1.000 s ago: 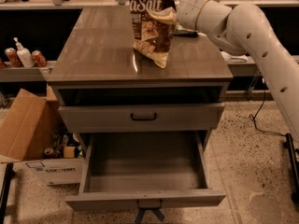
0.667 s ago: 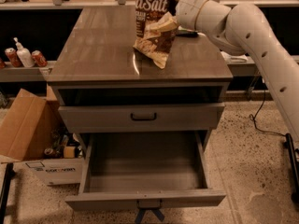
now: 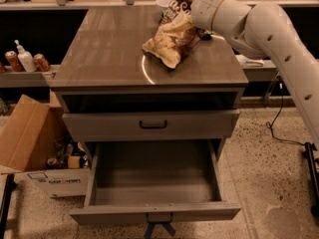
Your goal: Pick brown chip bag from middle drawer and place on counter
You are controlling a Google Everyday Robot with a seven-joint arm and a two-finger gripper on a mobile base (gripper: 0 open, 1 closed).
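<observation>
Bag (image 3: 172, 39) has slumped lower since a second ago and now lies crumpled on my desk (image 3: 99, 54), back right part, top end tipped right. Hand (image 3: 199, 31) sits at the bag's upper end, mostly hidden; I can't tell whether it's gripping. Drawer (image 3: 154, 183) is pulled out below.

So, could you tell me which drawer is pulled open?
The lower drawer, pulled out with a bare inside; the drawer above is shut. The gripper is at the chip bag on the counter.
</observation>
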